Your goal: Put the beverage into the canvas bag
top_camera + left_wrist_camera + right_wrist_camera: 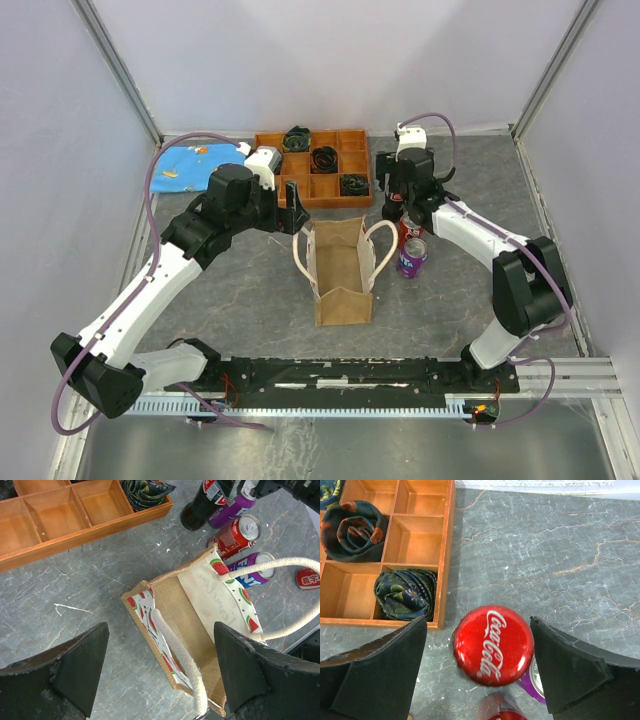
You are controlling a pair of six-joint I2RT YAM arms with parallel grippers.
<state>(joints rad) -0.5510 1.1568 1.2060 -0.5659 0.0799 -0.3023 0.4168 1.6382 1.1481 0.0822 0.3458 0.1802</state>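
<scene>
Nearest the arm bases, the tan canvas bag (345, 300) with white rope handles stands upright in the middle of the grey marbled worktop (250, 290). Its mouth gapes and nothing shows inside, so the drop is not yet made. The left gripper (161, 645) hangs up beside the bag's far left corner with its jaws spread wide, holding nothing. I judge it is waiting there, clear of the bag.

Just right of the bag stands a purple drinks can (412, 257), with a red drinks can (235, 535) beside it. Beyond them is the dark cola bottle (493, 645) with a red cap, upright and seemingly the chosen beverage. The right gripper (479, 645) sits over it, jaws open and flanking the cap without closing on it. Whether they are down at cap height, I cannot tell.

Farther back lies a compartmented wooden tray (448, 555) holding rolled dark cloths (405, 592). A blue patterned cloth (185, 165) lies at the far left.
</scene>
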